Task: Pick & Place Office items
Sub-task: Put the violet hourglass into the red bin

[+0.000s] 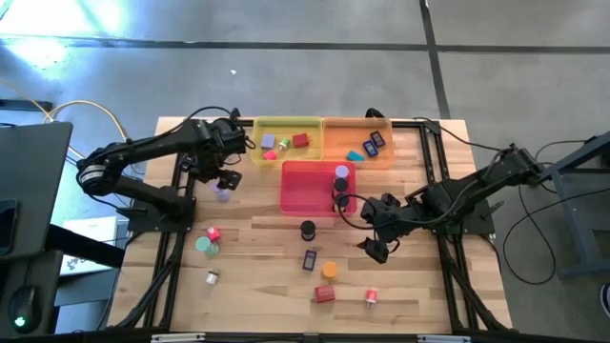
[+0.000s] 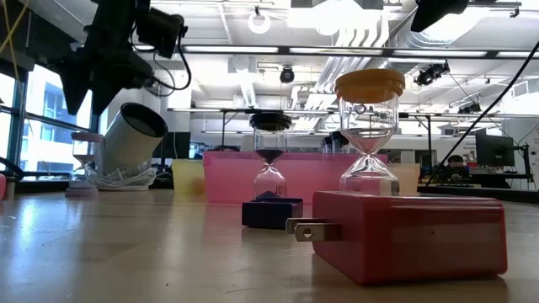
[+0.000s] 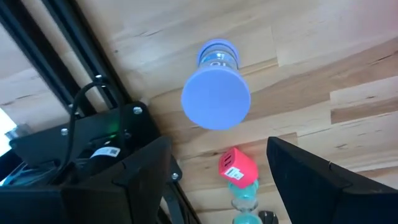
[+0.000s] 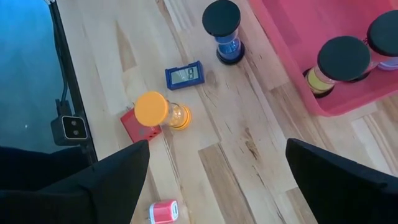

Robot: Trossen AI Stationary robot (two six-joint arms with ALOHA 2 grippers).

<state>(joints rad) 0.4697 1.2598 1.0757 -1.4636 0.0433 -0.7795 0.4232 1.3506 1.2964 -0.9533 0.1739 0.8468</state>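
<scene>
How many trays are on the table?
3: the yellow tray and orange tray side by side at the back of the table, the pink tray just in front of them.

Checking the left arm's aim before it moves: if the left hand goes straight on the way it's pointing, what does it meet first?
Most likely the lilac-capped hourglass, standing alone on the table directly ahead of the open left hand. Depth is unclear, so the exact contact point is uncertain.

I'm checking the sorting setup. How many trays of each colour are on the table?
Yellow tray: 1
Orange tray: 1
Pink tray: 1
Total: 3
</scene>
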